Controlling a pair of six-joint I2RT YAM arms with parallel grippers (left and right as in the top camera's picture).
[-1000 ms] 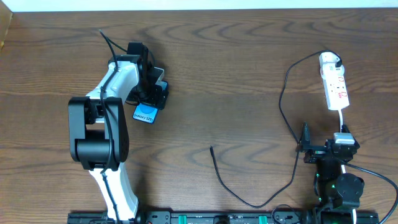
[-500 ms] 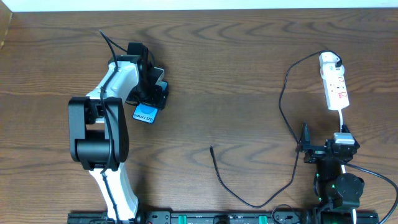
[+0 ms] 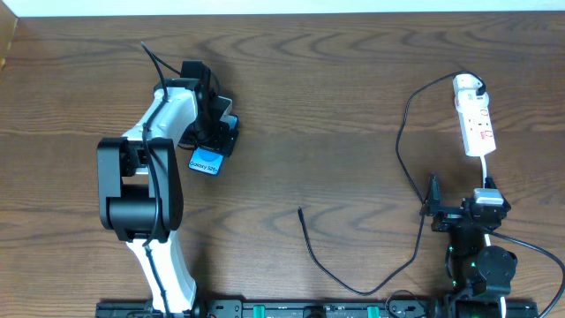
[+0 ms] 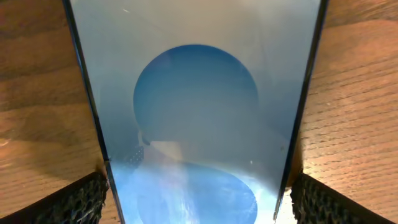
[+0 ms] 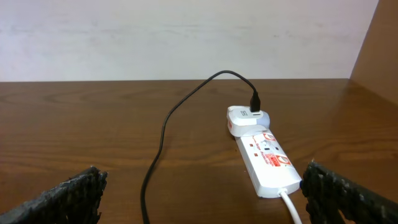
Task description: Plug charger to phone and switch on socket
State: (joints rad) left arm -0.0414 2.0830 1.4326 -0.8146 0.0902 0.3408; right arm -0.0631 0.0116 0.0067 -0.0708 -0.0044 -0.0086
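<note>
Left claw (image 4: 198, 193) spread wide astride phone (image 3: 205, 162), upper left; whether its pads (image 4: 81, 199) press cannot be told. Right claw (image 5: 202, 199) wide open, empty, lower right below socket (image 3: 475, 124). Charger (image 3: 301, 214) tip lies loose, lower centre. Risk: an unclamped phone may skid on tabletop (image 3: 335, 106) when plugged

The white-and-black left arm (image 3: 157, 124) bends toward the upper left of the overhead view, its left claw (image 3: 219, 134) spread wide. The black right arm (image 3: 481, 261) sits at lower right, pointing up-frame, its right claw (image 3: 461, 203) fully spread.
</note>
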